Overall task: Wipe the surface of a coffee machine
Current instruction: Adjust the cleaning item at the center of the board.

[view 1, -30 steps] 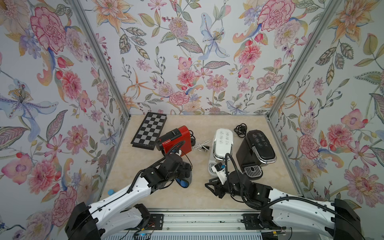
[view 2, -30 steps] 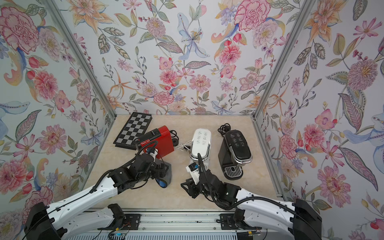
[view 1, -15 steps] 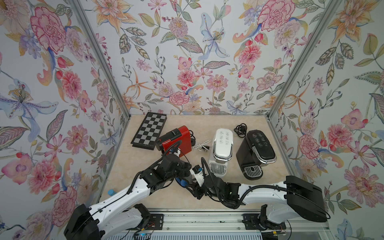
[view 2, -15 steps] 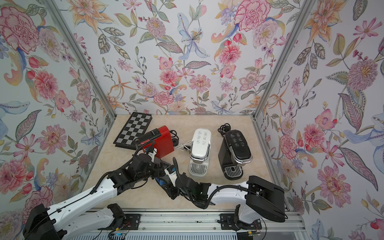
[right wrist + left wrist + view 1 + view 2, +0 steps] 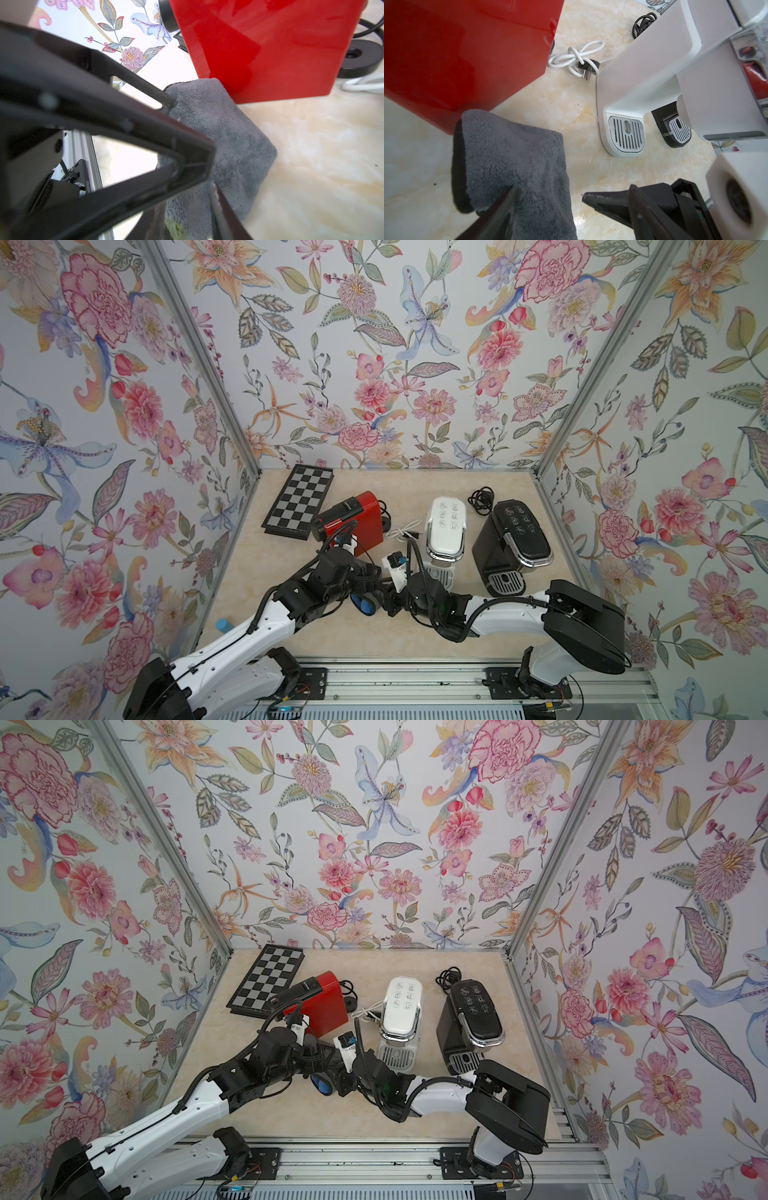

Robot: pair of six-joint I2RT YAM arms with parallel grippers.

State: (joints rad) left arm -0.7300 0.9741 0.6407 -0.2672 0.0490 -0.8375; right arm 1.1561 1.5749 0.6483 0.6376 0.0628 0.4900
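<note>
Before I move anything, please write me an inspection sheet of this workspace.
Surface: beige marbled tabletop, few dark specks.
Job's things: grey cloth by red coffee machine; white coffee machine and black coffee machine upright.
Clutter: chessboard; small blue object at table edge.
Grippers: left gripper fingers wide apart, touching cloth; right gripper fingers around cloth, grip unclear.
Cables: white cord and black coil, loose on tabletop.
Surroundings: floral walls, front rail.

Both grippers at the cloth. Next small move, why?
Probably close the right gripper on the grey cloth: it lies on the table against the red coffee machine, the right fingers straddle its edge, and the left gripper stands open, so nothing seems to grip it.
</note>
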